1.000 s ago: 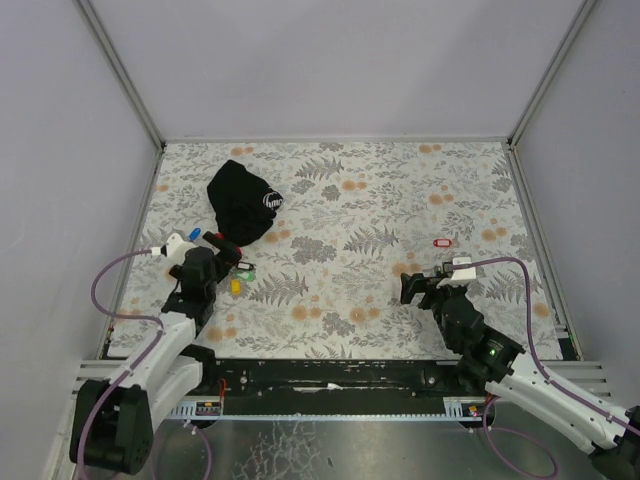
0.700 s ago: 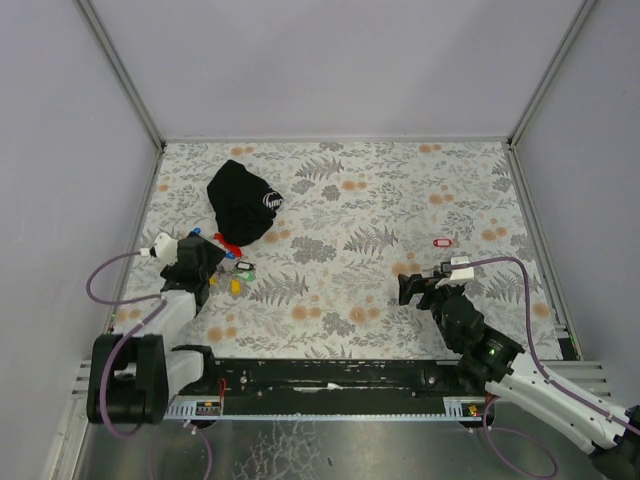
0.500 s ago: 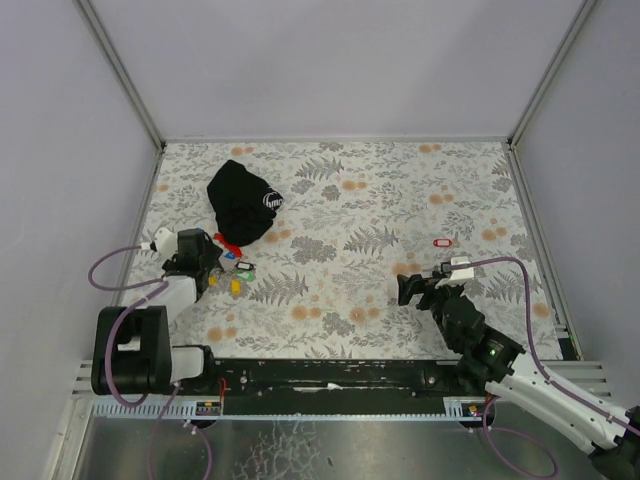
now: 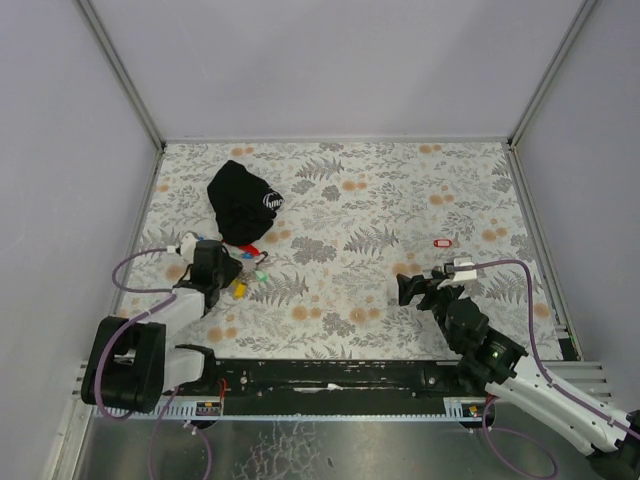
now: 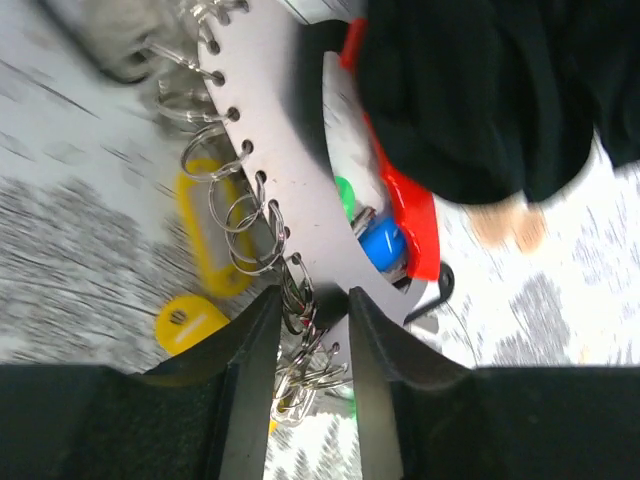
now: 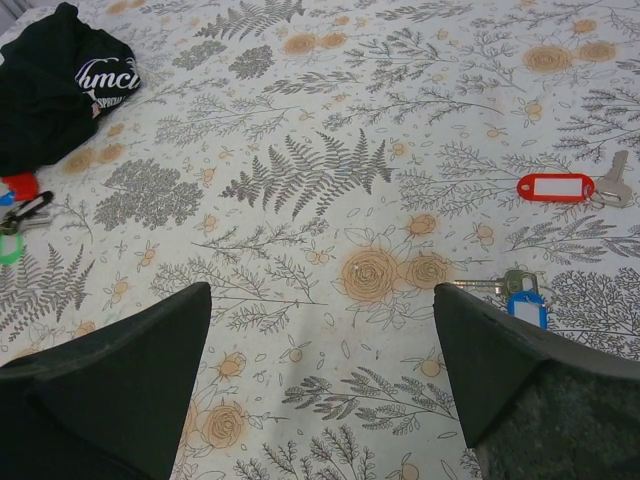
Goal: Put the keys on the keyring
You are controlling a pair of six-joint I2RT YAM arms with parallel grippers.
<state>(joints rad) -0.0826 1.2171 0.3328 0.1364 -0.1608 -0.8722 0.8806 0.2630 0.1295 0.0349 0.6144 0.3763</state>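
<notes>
Near left of table [image 4: 420,190]: left gripper [image 4: 224,269] down low at main heap of keys [image 4: 250,270], just near of black pouch [image 4: 243,203]. Wrist view: jaws narrowed, one either side of a bunch of split rings [image 5: 300,300] hung on a white perforated strip [image 5: 270,150]. Pinched or merely flanked, cannot tell. Yellow tags [image 5: 205,240], blue tag [image 5: 382,243] and red tag [image 5: 415,215] close by, some tucked under pouch edge. Probably aimed at the rings as the part to steady for threading.

Right of centre: right gripper [image 4: 408,289] spread wide, empty, hovering. Likely parked facing strays for a later pick: red-tagged key [image 4: 442,243] and blue-tagged key [image 6: 525,305].
</notes>
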